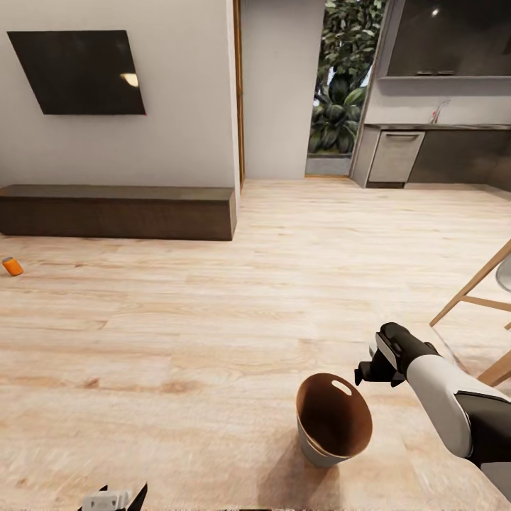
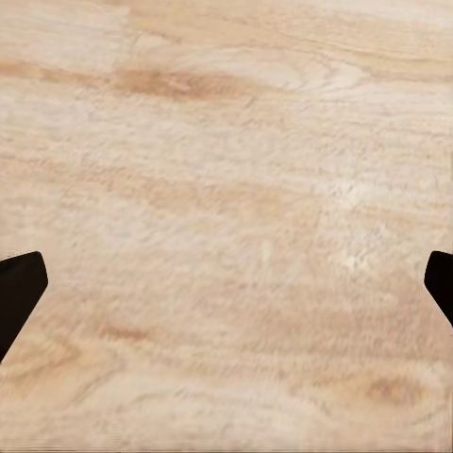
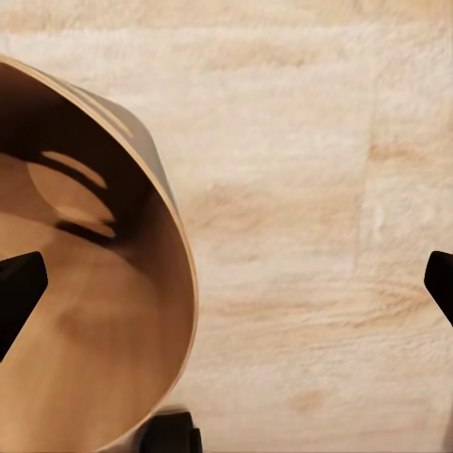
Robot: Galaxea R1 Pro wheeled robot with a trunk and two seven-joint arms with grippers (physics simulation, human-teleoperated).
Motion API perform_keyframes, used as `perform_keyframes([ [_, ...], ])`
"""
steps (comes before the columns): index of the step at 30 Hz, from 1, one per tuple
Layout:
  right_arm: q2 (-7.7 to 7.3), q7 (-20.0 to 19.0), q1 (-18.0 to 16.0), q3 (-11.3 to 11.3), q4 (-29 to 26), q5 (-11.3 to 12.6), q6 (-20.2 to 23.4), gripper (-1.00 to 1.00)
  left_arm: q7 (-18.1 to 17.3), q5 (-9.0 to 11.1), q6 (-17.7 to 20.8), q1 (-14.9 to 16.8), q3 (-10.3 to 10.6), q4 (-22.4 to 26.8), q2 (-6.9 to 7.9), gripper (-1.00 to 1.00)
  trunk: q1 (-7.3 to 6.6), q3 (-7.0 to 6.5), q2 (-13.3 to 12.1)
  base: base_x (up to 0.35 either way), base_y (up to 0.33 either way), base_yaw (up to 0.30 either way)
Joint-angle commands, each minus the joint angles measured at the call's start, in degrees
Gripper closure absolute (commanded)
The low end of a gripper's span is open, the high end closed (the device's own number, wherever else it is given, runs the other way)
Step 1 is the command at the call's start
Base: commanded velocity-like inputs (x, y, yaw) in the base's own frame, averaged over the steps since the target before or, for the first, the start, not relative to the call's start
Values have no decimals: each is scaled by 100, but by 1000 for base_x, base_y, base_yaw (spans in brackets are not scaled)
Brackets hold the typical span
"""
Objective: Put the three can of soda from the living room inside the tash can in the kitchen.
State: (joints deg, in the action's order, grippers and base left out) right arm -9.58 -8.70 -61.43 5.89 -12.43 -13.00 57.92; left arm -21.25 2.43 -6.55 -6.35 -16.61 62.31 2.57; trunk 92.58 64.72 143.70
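The trash can, grey outside and brown inside, stands slightly tilted on the wood floor near the front. No can shows inside it. My right gripper hangs open just right of its rim; in the right wrist view the trash can's rim runs between the spread fingertips of the right gripper. One orange can of soda lies on the floor far to the left. My left gripper sits at the bottom edge, and the left gripper is open over bare planks.
A low dark bench runs along the left wall under a black wall screen. Kitchen cabinets and a tap lie at the back right. Wooden chair legs stand close on the right.
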Motion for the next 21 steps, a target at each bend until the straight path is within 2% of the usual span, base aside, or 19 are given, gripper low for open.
perform_keyframes([
  [1, 0, 0, 0, 0, 0, 0, 0, -100, 0, 0, 0, 0, 0, 0, 0, -100, 2, 23, 2, 0, 0, 0],
  [8, 0, 0, 0, 0, 0, 0, 0, -100, -2, -36, 2, 2, 0, 0, -2, -100, 20, 178, 11, 0, 0, 0],
  [21, -8, 0, 0, 2, -1, 0, 0, -100, -2, -44, -4, 2, -1, 0, -1, -100, 20, 178, 11, 0, 0, 0],
])
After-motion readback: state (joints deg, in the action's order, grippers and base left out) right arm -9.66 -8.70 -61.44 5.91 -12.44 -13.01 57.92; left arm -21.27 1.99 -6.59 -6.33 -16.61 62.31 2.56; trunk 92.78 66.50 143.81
